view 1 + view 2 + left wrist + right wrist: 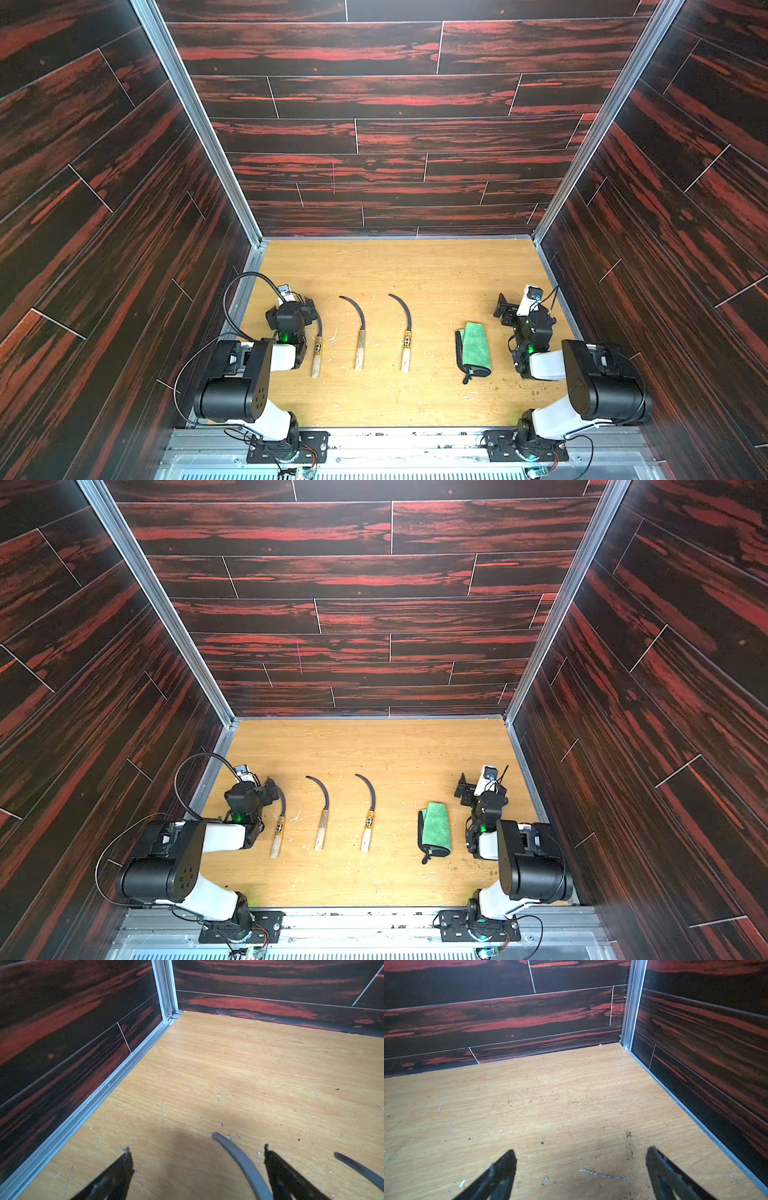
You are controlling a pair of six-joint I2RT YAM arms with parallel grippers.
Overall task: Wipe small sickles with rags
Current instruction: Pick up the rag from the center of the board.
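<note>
**Item count.** Sickles: three. Rag: one. Grippers: two. All items lie flat on the table (415,270).

**Left gripper** (196,1149). Its two fingers (122,1167) stand wide apart and grip nothing. The dark blade of the first sickle (318,351) runs between the fingers, close to the finger on the second sickle's side. The blade does not touch that finger. The pale handle extends back past the fingers, beside the wrist. It carries one yellow-black label band.

**Second sickle** (360,332). It lies just outside the left fingers, on the side toward the right gripper. Its handle is plain.

**Third sickle** (408,332). It lies between the two grippers, one place further from the left fingers. Its handle carries one yellow-black label band.

**Right gripper** (581,1150). Its two fingers stand wide apart over bare table and hold nothing.

**Rag** (476,349). The folded green cloth with black trim lies behind the right fingertips, just beside the wrist, on the side toward the third sickle.
</note>
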